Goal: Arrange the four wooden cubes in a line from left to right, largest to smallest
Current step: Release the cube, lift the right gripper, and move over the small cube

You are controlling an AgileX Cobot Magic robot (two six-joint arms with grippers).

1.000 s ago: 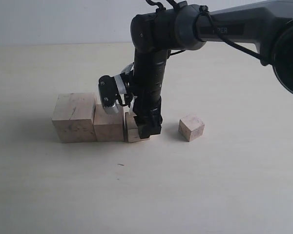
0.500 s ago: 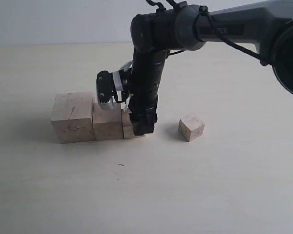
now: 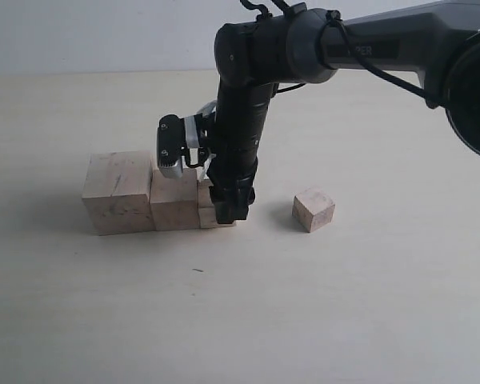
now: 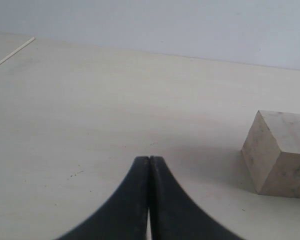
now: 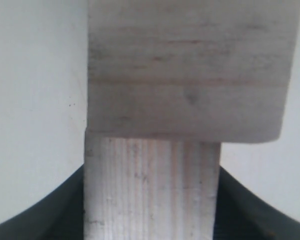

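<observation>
- The third cube point(image 3: 206, 212) sits on the bench point(image 3: 344, 304) about mid-depth, left of centre, well away from the far edge. I read it as third in a row that runs towards the right edge.
- The second cube point(image 3: 174, 204) touches the third cube's left face. The largest cube point(image 3: 116, 196) touches the second cube on the side nearer the left edge.
- In the right wrist view, the third cube point(image 5: 152, 195) lies directly between the two dark fingers point(image 5: 60, 220). Each finger rests against one side face, and the second cube point(image 5: 190, 70) butts against its far face.
- The right pincer point(image 3: 224, 212) points straight down, its tips at bench level. It is closed to the third cube's width and grips that cube. In the exterior view one finger covers the cube's right front part.
- The smallest cube point(image 3: 313, 210) stands alone towards the right edge, turned corner-on. It is well apart from the pincer and the row.
- The left pincer point(image 4: 149, 165) has its two black tips pressed together and holds nothing.
- The left wrist view also shows one wooden cube point(image 4: 280, 150) resting on the bench, apart from the tips. I cannot tell which of the four it is.
</observation>
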